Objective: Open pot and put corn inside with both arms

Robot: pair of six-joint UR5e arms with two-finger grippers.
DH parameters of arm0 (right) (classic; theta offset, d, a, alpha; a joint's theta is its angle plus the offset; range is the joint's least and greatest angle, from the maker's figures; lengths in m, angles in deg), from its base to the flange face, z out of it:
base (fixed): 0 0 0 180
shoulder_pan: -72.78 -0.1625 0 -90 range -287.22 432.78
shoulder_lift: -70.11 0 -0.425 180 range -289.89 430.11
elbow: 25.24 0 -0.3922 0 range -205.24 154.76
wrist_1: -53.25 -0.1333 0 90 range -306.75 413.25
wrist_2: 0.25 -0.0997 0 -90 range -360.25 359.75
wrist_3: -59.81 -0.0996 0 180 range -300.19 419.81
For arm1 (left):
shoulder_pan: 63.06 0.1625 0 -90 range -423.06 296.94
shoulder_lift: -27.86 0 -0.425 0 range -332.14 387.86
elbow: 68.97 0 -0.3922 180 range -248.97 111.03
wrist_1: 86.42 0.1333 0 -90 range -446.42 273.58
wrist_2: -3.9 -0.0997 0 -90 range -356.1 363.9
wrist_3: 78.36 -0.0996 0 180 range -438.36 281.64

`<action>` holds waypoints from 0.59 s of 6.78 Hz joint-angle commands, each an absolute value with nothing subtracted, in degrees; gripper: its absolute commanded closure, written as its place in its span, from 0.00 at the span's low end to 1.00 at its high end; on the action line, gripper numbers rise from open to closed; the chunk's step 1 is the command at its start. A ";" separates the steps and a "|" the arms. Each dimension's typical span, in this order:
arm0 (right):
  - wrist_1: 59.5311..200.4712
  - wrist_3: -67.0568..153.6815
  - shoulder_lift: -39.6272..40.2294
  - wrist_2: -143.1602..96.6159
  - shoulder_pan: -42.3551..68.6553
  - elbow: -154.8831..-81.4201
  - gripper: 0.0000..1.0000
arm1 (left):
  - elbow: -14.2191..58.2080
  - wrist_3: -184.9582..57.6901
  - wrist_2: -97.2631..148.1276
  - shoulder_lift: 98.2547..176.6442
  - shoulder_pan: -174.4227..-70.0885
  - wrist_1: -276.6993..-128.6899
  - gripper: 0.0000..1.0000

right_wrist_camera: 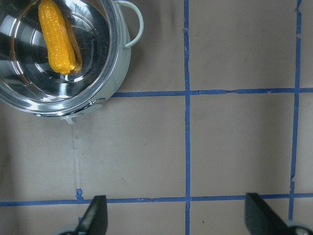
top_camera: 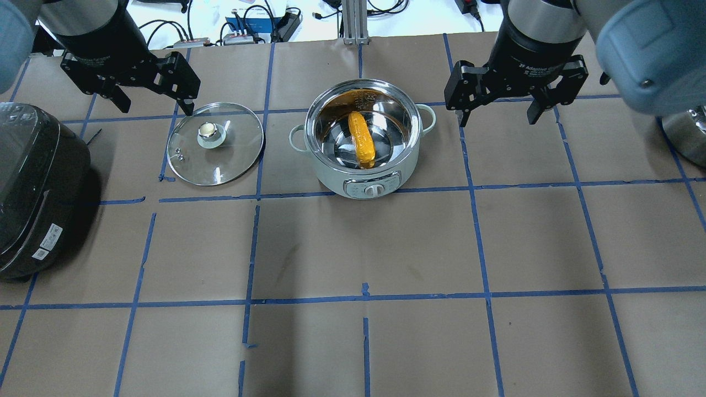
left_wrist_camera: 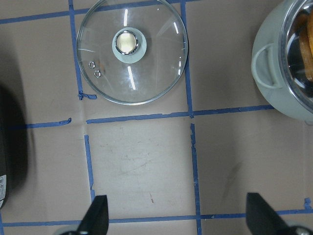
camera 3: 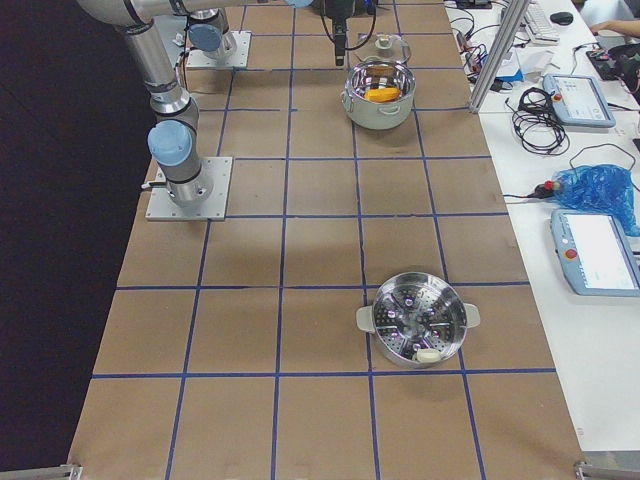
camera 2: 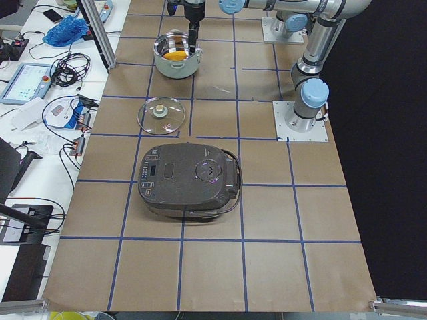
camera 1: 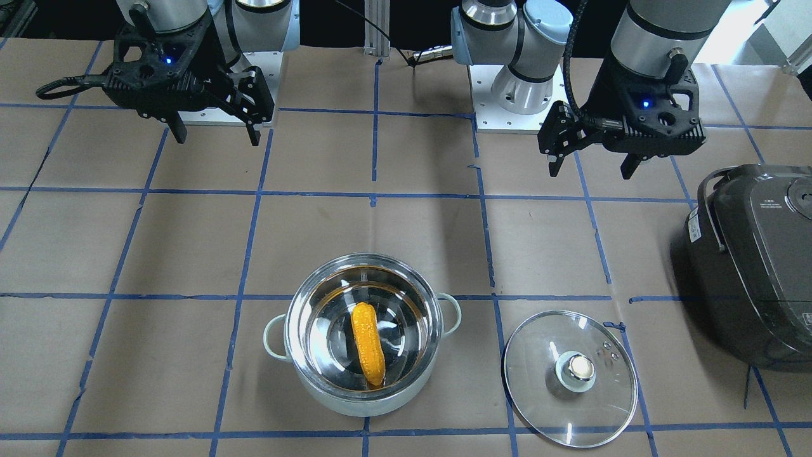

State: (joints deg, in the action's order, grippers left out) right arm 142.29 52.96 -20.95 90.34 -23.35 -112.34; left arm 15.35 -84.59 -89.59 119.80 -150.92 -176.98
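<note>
Corn (top_camera: 361, 140) lay inside open pot (top_camera: 325, 173), long axis pointing away from robot. Lid (top_camera: 231, 157) flat on table beside pot, near left gripper (top_camera: 157, 105). Both claws spread, empty; right gripper (top_camera: 496, 118) nearer pot.

No readable lettering showed on the right gripper (top_camera: 496, 122); stickers on the rice cooker (top_camera: 33, 182) were too small to read.

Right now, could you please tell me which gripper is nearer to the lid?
Left. The left gripper hangs open above the table on the lid's side of the pot; the right gripper hangs open on the pot's opposite side.
</note>
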 commanded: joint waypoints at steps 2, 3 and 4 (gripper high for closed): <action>142.29 52.96 -20.86 90.45 -23.28 -112.34 0.00 | 15.40 -84.69 -89.27 120.05 -150.95 -177.03 0.00; 142.29 53.04 -20.86 90.45 -23.28 -112.34 0.00 | 15.40 -84.69 -89.27 120.14 -150.95 -177.03 0.00; 142.29 52.96 -20.86 90.37 -23.28 -112.34 0.00 | 15.40 -84.78 -89.18 120.14 -150.95 -177.03 0.00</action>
State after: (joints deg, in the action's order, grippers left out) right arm 142.29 53.00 -20.86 90.43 -23.28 -112.34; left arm 15.40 -84.71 -89.26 120.09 -150.95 -177.03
